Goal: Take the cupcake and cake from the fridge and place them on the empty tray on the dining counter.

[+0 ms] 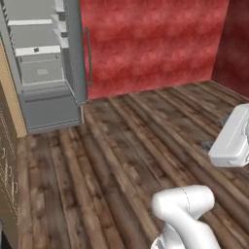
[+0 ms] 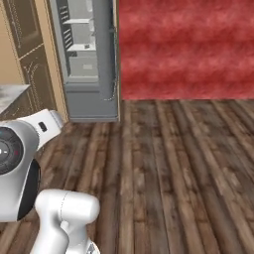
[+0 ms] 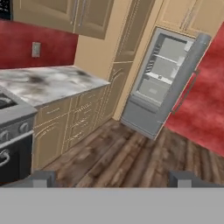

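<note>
The grey fridge point(image 1: 44, 58) stands open across the wooden floor, its door point(image 1: 75, 48) swung to the right and its white shelves and grey drawer showing. It also appears in the right base view as the fridge point(image 2: 84, 54) and in the hand view as the fridge point(image 3: 162, 78). A tiny dark speck point(image 1: 36, 49) sits on a middle shelf, too small to name. The cupcake and cake cannot be made out. The tray and dining counter are out of view. My gripper point(image 3: 113, 179) is open, holds nothing and hangs far from the fridge, with my hand point(image 1: 232, 138) at the right edge.
Tan cabinets point(image 3: 65, 127) with a marble countertop point(image 3: 48, 83) line the left side, next to a stove point(image 3: 11, 135). A red wall point(image 1: 155, 44) stands behind and right of the fridge. Wooden floor point(image 2: 173, 163) stretches between me and the fridge.
</note>
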Motion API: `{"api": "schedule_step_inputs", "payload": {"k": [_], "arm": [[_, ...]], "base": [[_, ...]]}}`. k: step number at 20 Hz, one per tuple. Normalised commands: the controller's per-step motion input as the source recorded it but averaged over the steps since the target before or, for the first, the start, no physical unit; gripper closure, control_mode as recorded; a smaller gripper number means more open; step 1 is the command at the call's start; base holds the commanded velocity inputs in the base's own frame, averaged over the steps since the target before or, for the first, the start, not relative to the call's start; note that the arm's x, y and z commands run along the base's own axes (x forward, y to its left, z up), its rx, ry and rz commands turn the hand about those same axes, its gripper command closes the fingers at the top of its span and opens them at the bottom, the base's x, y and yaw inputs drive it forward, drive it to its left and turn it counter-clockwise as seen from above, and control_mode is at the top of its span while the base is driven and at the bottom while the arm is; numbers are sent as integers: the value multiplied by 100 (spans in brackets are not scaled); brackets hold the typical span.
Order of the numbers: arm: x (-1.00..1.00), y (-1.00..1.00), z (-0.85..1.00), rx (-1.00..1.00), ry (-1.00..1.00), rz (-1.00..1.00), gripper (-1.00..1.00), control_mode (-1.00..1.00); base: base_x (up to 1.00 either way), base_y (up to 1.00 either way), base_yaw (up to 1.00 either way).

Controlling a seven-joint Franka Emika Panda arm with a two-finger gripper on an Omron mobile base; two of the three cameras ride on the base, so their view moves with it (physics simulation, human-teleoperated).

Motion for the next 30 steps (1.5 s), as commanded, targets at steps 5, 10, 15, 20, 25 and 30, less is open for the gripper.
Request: {"api": "schedule_step_inputs", "payload": {"k": [5,10,15,20,25,30], "arm": [[0,0,0,0,0,0,-100,100],[0,0,0,0,0,0,-100,100],[0,0,0,0,0,0,-100,100],[0,0,0,0,0,0,-100,100],[0,0,0,0,0,0,-100,100],[0,0,0,0,0,0,-100,100]], "base": [[100,100,-34],[83,100,-42],[44,98,-15],[34,100,0],[77,57,0],[100,54,25]]}}
